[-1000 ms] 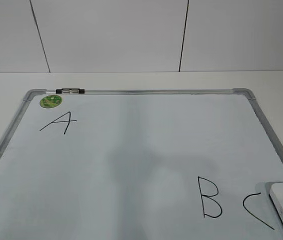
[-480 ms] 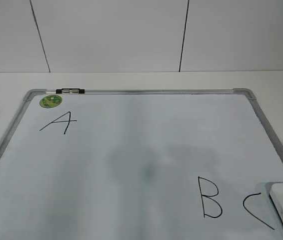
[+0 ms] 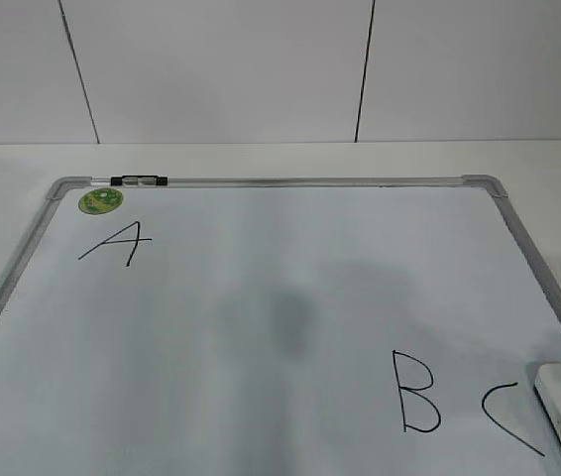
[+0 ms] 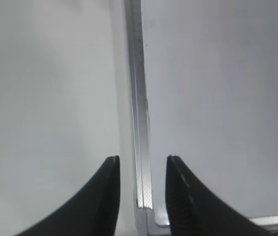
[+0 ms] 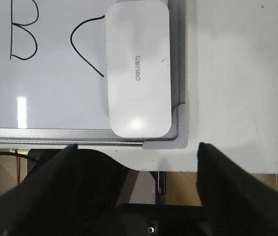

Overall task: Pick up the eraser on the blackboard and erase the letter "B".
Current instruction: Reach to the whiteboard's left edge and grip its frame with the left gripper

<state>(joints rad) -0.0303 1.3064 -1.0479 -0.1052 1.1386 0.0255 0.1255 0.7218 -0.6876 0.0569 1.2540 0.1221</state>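
The eraser [image 5: 138,69] lies on the blackboard [image 3: 261,297] corner beside the letter "B" [image 3: 415,392]. The right claw [image 5: 136,152] gapes wide above it. The left claw [image 4: 143,160] stands slightly apart, empty.

Board frame [image 5: 177,73] hugs the eraser [image 5: 138,69]; its top is unobstructed

I see a white tabletop [image 3: 261,159] running to the far wall [image 3: 221,69], which is made of pale panels split by thin dark vertical seams [image 3: 364,69] (two of them). Soft, even light, faint grey shadows.

White eraser [image 5: 138,68] — blackboard [image 3: 261,297] corner
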